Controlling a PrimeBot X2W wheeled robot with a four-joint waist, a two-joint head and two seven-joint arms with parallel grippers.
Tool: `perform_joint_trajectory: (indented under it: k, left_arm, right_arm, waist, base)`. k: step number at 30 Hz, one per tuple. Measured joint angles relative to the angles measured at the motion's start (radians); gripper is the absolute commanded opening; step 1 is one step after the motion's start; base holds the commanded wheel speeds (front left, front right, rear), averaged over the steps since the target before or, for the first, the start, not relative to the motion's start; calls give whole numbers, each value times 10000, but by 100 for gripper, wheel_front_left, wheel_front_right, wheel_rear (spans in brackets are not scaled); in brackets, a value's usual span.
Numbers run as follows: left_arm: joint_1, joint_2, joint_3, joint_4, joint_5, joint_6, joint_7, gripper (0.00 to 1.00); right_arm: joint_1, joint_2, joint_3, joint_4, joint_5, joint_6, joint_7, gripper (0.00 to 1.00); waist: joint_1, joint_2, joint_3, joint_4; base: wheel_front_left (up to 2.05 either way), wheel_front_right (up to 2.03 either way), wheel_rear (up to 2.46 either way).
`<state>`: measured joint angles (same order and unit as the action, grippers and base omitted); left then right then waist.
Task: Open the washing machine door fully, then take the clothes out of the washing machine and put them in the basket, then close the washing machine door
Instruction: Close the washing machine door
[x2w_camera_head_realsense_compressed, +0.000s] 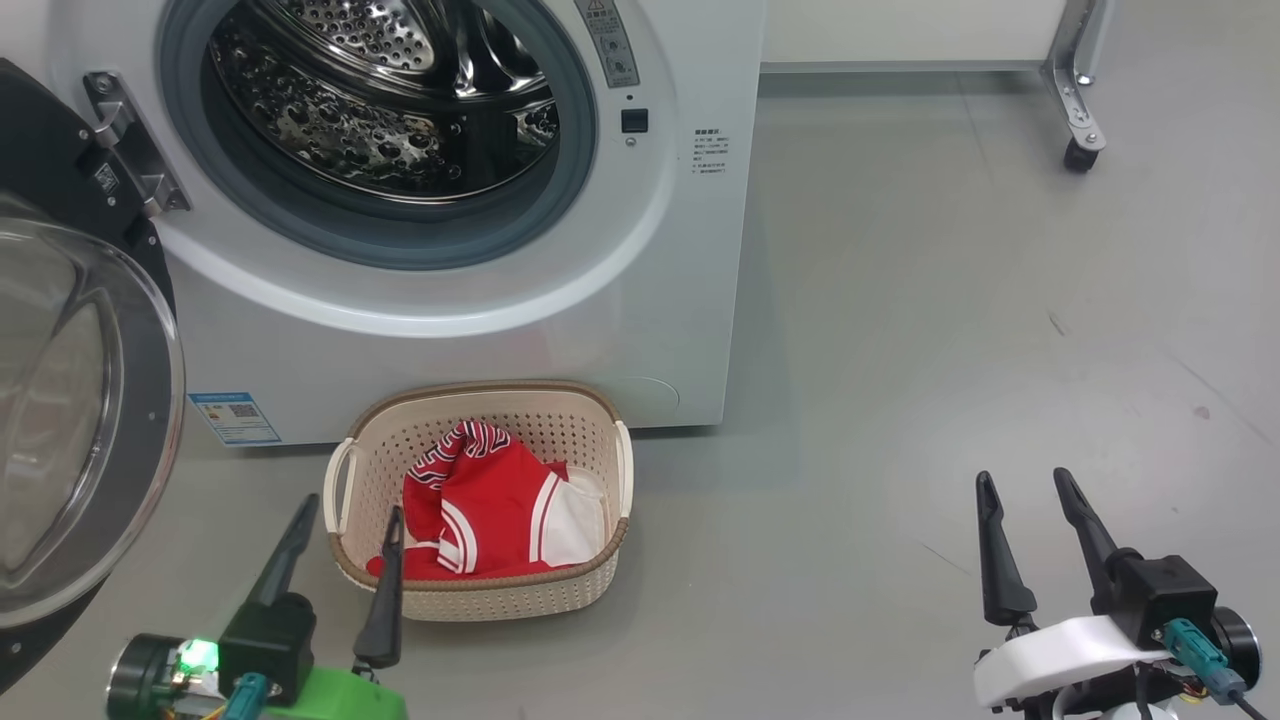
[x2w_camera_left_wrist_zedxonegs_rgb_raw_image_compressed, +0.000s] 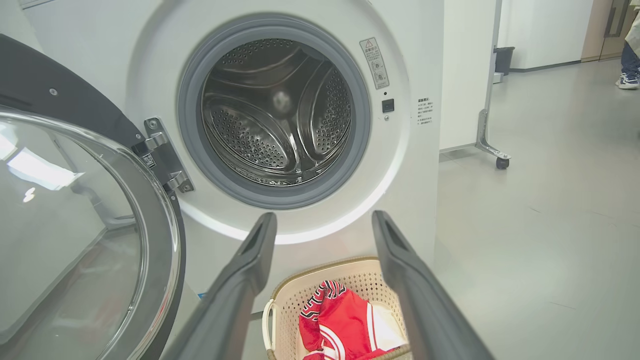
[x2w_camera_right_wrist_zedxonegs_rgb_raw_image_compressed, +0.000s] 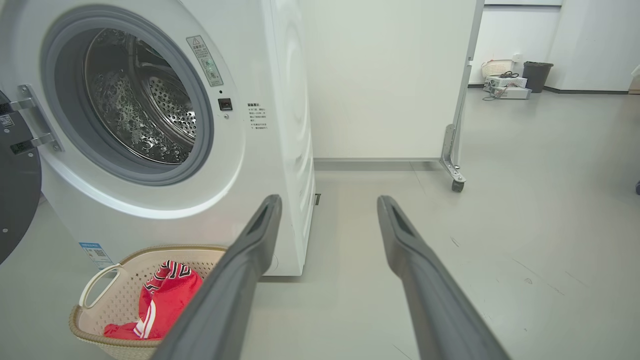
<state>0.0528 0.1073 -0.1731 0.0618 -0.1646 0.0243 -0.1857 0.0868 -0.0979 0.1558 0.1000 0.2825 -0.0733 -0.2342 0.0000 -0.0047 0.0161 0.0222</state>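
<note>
Nearest the lens, the left gripper (x2w_camera_head_realsense_compressed: 353, 505) hovered with its two dark fingers spread wide and nothing between them, one finger crossing the near-left rim of the basket (x2w_camera_head_realsense_compressed: 480, 388) in the head view. Inside the basket, just ahead and to the right of that gripper, lay the clothes (x2w_camera_head_realsense_compressed: 490, 500), red with white stripes. The right gripper (x2w_camera_head_realsense_compressed: 1023, 476) was likewise spread and empty, well apart from the basket, over the grey floor (x2w_camera_head_realsense_compressed: 900, 400). The basket stood against the front of the washing machine (x2w_camera_head_realsense_compressed: 640, 300), below its port. The washing machine door (x2w_camera_head_realsense_compressed: 90, 400) hung swung open on the left.
</note>
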Motion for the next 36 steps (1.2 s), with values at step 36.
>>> perform_joint_trajectory:
  k: [36]
  left_arm:
    - [-1, -12, -171, -10, 79, 104, 10, 100]
  right_arm:
    - [146, -205, 159, -201, 54, 102, 90, 100]
  waist:
    - [0, 0, -20, 3805]
  base:
    - [0, 0, 0]
